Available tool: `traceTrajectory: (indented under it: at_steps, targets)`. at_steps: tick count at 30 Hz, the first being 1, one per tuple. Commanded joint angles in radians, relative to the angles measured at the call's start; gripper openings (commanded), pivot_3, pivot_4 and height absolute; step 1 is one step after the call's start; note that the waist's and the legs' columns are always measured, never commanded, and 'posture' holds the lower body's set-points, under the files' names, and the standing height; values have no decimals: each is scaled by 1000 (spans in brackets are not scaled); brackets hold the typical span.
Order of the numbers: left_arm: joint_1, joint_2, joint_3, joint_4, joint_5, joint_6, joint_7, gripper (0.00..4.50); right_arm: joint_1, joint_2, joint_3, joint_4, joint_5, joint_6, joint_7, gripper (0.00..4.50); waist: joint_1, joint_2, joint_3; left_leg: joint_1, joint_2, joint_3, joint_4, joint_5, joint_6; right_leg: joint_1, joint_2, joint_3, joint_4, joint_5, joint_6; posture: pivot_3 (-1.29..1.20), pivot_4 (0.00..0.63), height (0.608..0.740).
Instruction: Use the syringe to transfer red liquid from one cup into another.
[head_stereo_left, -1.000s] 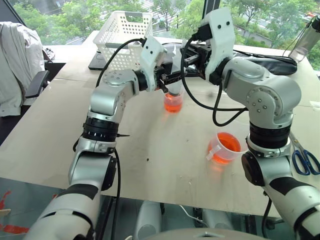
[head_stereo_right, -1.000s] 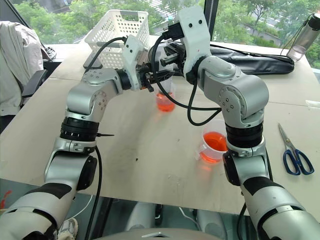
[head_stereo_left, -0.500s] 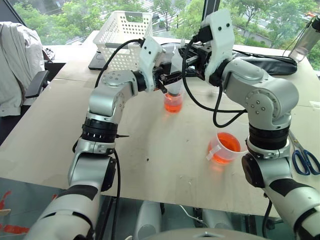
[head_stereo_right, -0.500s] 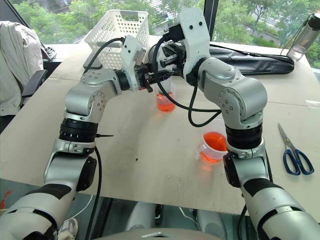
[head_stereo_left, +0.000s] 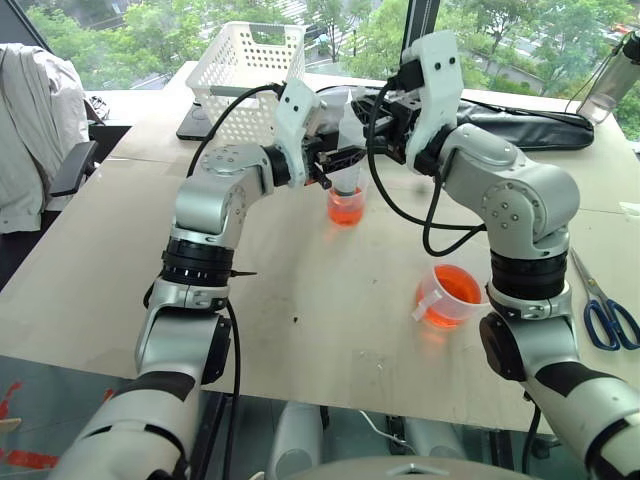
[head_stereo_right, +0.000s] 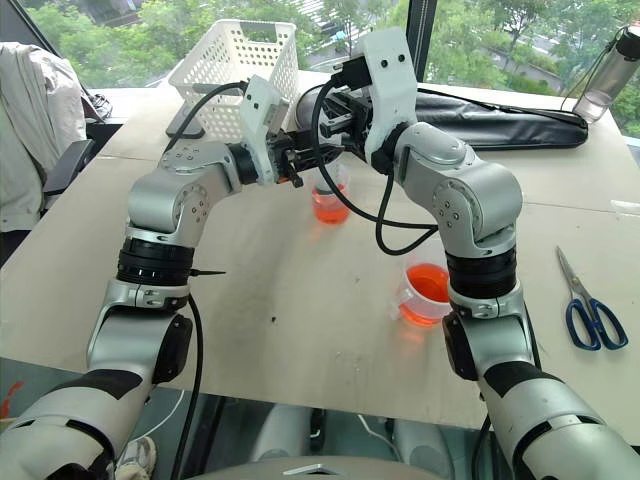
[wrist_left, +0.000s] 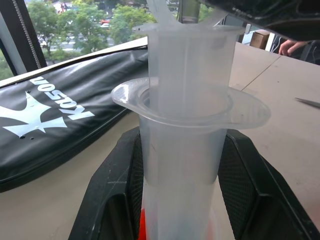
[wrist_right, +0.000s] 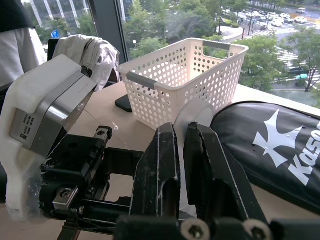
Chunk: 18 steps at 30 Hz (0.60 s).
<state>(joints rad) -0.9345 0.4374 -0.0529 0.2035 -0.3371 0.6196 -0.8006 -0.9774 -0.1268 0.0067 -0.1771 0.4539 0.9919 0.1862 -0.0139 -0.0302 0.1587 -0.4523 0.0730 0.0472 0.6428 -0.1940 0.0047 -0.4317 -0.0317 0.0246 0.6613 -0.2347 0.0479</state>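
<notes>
Nearest the robot, the handled cup (head_stereo_left: 449, 296) sat on the table (head_stereo_left: 90, 270), clear plastic with a pouring lip, holding orange-red liquid (head_stereo_left: 459, 284) about halfway up. Scissors (head_stereo_left: 604, 313) lay well apart at the table's right edge. Farther back stood the small cup (head_stereo_left: 346, 203), handle-less, also red in its lower part. Right above it the syringe (head_stereo_left: 347, 150) stood upright, a frosted clear barrel with a wide flange and a white plunger; its lower end reached down into the small cup, but the tip was hidden behind the cup wall and the fingers. How much liquid the barrel held was hard to make out; in the left wrist view only a red glint showed at its base.

The left gripper (head_stereo_left: 337, 160) clasped the barrel between its two black fingers (wrist_left: 115, 200), just below the flange. The right gripper (head_stereo_right: 338, 108) met it from the other side, higher up, its fingers (wrist_right: 160, 175) pinched together on the white plunger top. Behind them stood a white basket (head_stereo_left: 248, 70) and a long black bag (head_stereo_left: 520, 120), partly covered by the arms
</notes>
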Motion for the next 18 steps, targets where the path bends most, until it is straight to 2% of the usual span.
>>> traceTrajectory:
  at_steps: [1, 18]
  targets:
    - [-36, 6, 50, -64, -26, -19, 7, 1552, 25, 5, 24, 7, -13, 12, 3, 69, 0, 0, 0, 0, 0, 0, 0, 0, 0, 0, 0, 0, 0, 0, 0, 0, 150, 724]
    - [-100, -8, 87, -33, -38, -47, 25, 1552, 99, 35, 92, 36, -48, -15, 38, 69, 0, 0, 0, 0, 0, 0, 0, 0, 0, 0, 0, 0, 0, 0, 0, 0, 150, 724]
